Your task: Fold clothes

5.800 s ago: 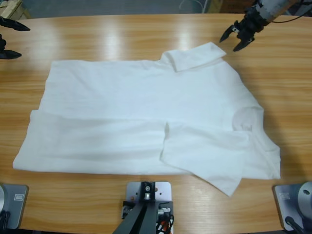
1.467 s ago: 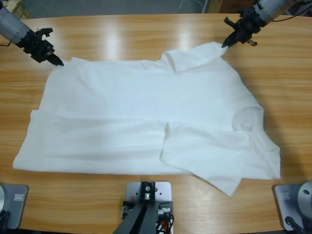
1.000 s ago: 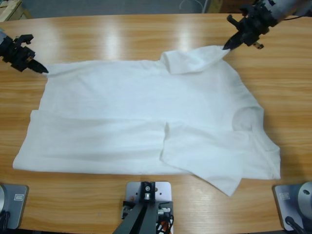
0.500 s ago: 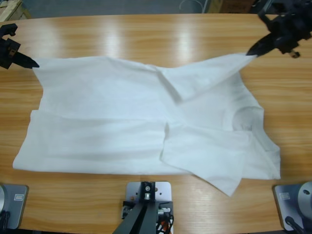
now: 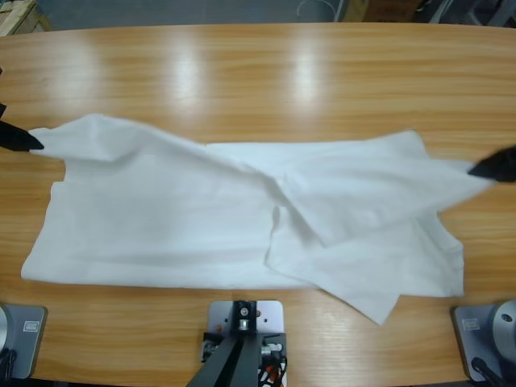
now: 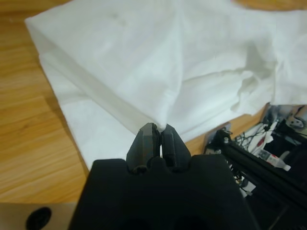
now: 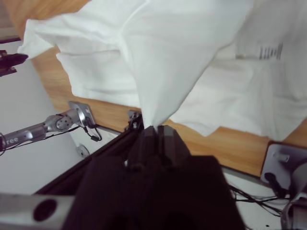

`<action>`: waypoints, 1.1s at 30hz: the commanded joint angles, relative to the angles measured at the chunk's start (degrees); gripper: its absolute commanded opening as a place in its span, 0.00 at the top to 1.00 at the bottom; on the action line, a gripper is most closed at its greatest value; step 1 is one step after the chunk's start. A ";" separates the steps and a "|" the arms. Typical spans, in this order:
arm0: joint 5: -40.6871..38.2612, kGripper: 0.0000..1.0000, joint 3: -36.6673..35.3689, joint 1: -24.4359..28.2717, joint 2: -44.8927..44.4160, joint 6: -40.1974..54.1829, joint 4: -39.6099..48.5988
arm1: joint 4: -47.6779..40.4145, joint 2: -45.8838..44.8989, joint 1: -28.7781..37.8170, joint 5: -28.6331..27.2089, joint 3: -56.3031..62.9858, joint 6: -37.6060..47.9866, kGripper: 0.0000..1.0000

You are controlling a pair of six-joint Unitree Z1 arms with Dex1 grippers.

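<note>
High view: the shirt lies across the near half of the wooden table, and its far edge is now up off the wood and pulled toward the near side. Half a second back that edge was still stretched along the far side, so the long fold over the body looks well underway. The left gripper is only a black tip at the left edge, pinching the hem corner. The right gripper is cut off at the right edge, holding the sleeve end. Both arms are out of frame, so I can't see how high they've lifted.

Left wrist view: the left gripper has its jaws pressed together on a thin pinch of cloth, with the shirt draped beyond it.

Right wrist view: the right gripper is clamped the same way, white cloth fanning out from its tips. The dark print on the shirt is too small to read.
</note>
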 commanded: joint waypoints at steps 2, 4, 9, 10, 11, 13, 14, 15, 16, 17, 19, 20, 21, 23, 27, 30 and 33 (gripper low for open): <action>9.06 1.00 2.43 4.66 -1.62 -2.38 6.68 | 2.29 -5.39 0.41 0.70 3.55 1.52 1.00; 9.09 1.00 4.54 4.64 -1.51 -2.38 6.72 | 2.48 -5.41 0.41 0.51 3.90 1.37 1.00; 9.16 1.00 5.36 3.24 0.33 -2.38 6.54 | 2.04 -5.25 0.41 0.04 5.41 1.08 1.00; 9.11 1.00 5.31 3.22 1.34 -2.38 6.54 | 1.85 -5.25 0.41 0.04 5.76 1.08 1.00; 9.09 1.00 5.26 3.08 1.86 -2.38 6.54 | 1.81 -5.25 0.41 0.09 5.87 1.08 1.00; 9.09 1.00 5.29 2.32 2.30 -2.38 6.54 | 1.85 -5.44 0.41 0.09 5.87 1.08 1.00; 9.09 1.00 5.31 2.25 2.34 -2.38 6.54 | 1.85 -5.46 0.41 0.11 5.94 1.08 1.00; 9.09 1.00 5.27 2.20 2.34 -2.38 6.54 | 1.85 -5.42 0.41 0.19 5.96 1.08 1.00; 9.09 1.00 5.22 2.20 2.27 -2.38 6.54 | 1.87 -5.41 0.41 0.25 5.91 1.08 1.00; 9.09 1.00 5.22 2.20 2.09 -2.35 6.56 | 1.94 -5.33 0.41 0.30 5.80 1.08 1.00; 9.02 0.94 4.69 2.20 1.41 -2.36 7.32 | 2.17 -5.46 0.41 0.44 5.69 1.08 1.00; 9.11 0.60 4.08 2.23 1.02 -2.40 8.23 | 2.27 -5.62 0.41 0.44 5.82 1.08 1.00; 9.18 0.30 3.32 2.23 0.56 -2.54 9.29 | 2.24 -5.81 0.41 0.51 6.19 1.08 1.00; 9.32 0.01 2.34 2.22 -1.62 -3.72 10.73 | 2.10 -6.27 0.41 0.53 6.96 1.15 1.00; 10.06 0.00 2.06 2.22 -5.63 -4.32 11.03 | 1.11 -6.44 0.41 0.62 7.98 1.34 1.00; 9.99 0.00 2.06 2.09 -5.50 -4.32 11.03 | 0.27 -6.06 0.41 0.62 8.58 1.34 1.00; 9.04 0.06 2.37 1.11 -5.15 -5.25 10.90 | 0.23 -6.13 0.41 0.69 8.93 1.34 1.00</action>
